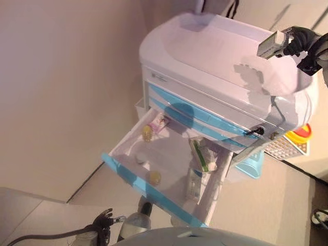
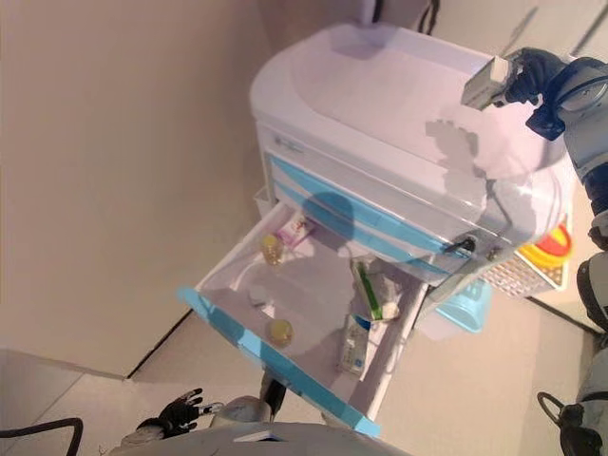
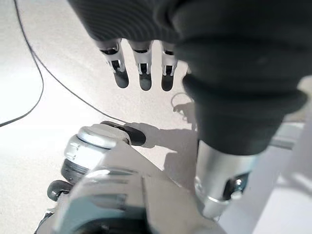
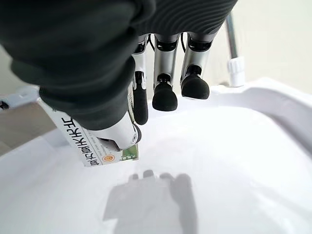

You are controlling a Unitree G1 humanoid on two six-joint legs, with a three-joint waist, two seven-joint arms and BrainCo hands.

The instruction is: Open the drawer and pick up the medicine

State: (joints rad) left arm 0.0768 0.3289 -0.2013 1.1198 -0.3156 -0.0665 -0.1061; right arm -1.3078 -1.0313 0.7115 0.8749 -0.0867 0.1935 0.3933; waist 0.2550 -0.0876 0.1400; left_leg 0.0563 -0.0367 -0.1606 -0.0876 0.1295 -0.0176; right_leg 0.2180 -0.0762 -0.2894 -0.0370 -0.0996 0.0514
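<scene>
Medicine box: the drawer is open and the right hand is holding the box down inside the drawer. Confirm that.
Not quite. The drawer is open, but the right hand holds the medicine box above the cabinet top, not inside the drawer. The left eye view shows it raised over the top, and the right wrist view shows the fingers curled on the box over that white surface.

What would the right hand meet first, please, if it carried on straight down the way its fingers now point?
Most likely the white top of the cart: the right hand, shut on a medicine box, hangs just above it with nothing between, though depth is uncertain.
</scene>
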